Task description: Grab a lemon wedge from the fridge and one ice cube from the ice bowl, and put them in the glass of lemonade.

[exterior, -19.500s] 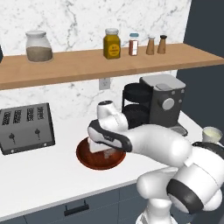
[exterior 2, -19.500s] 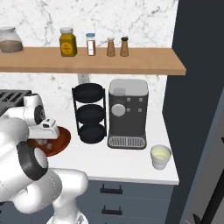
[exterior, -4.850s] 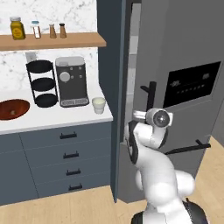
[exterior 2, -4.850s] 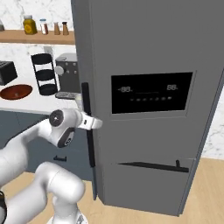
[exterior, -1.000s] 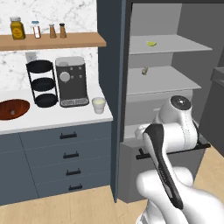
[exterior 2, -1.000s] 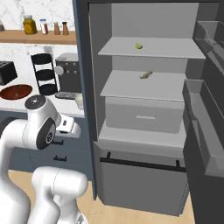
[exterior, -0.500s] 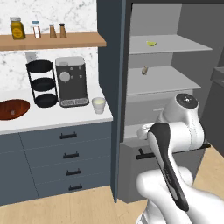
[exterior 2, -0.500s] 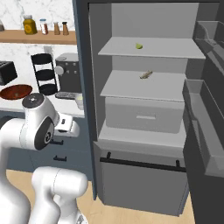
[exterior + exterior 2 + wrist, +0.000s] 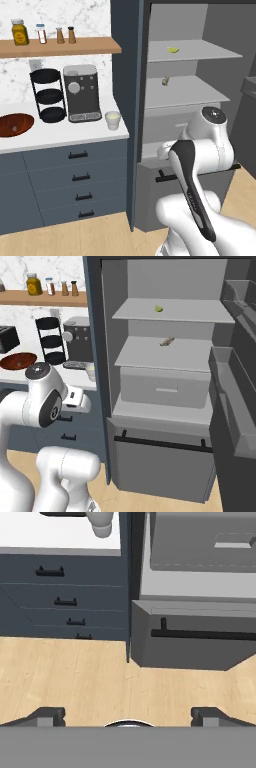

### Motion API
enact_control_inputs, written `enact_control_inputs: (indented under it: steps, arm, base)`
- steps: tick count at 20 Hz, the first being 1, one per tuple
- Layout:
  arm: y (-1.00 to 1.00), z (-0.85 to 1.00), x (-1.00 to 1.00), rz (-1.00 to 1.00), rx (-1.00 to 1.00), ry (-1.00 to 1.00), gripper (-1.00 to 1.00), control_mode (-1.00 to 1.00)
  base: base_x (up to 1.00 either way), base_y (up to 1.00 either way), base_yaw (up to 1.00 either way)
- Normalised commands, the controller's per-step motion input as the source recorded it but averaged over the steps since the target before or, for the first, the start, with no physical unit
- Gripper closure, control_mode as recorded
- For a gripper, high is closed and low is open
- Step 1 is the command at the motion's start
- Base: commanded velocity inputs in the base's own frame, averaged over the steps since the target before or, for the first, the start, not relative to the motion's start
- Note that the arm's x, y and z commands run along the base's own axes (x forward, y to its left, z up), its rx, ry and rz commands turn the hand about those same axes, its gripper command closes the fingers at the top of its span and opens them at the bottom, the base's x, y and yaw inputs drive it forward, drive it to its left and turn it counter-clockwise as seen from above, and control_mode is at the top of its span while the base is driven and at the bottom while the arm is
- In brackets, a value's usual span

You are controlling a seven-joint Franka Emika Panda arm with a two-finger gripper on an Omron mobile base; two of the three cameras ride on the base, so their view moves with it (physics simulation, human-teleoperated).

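Note:
The fridge [image 9: 131,75] stands open, with its door [image 9: 235,406] swung out to the right. A tiny yellow-green lemon wedge [image 9: 173,49] [image 9: 158,308] lies on the top shelf. The glass of lemonade [image 9: 113,120] [image 9: 91,372] [image 9: 101,525] sits on the counter's right end, beside the fridge wall. Far left on the counter is the reddish-brown ice bowl [image 9: 15,125] [image 9: 17,361]; the ice cube is too small to make out. My gripper [image 9: 129,717] is open and empty, its fingertips [image 9: 47,716] wide apart, high over the wooden floor in front of the fridge's bottom drawer [image 9: 200,634].
A tan oblong bit [image 9: 165,80] [image 9: 167,342] lies on the middle shelf. A black three-tier rack [image 9: 46,95] and a coffee machine [image 9: 82,99] stand on the counter, a toaster [image 9: 9,337] further left. Dark drawers [image 9: 60,602] sit below the counter. Jars line the wooden shelf [image 9: 60,46].
My arm's elbow has stayed still in front of the fridge. The fridge stays open and the gripper stays open.

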Motion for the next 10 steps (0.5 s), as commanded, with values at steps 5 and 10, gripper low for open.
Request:
enact_control_inputs:
  steps: [5, 10]
  arm:
    - [0.00, -0.05, -0.10, 0.00, 0.00, 0.00, -1.00, -1.00]
    - [-0.04, -0.01, -0.03, 0.00, 0.00, 0.00, -1.00, 1.00]
  base:
    - [0.00, 0.00, 0.00]
    - [-0.13, -0.26, 0.00]
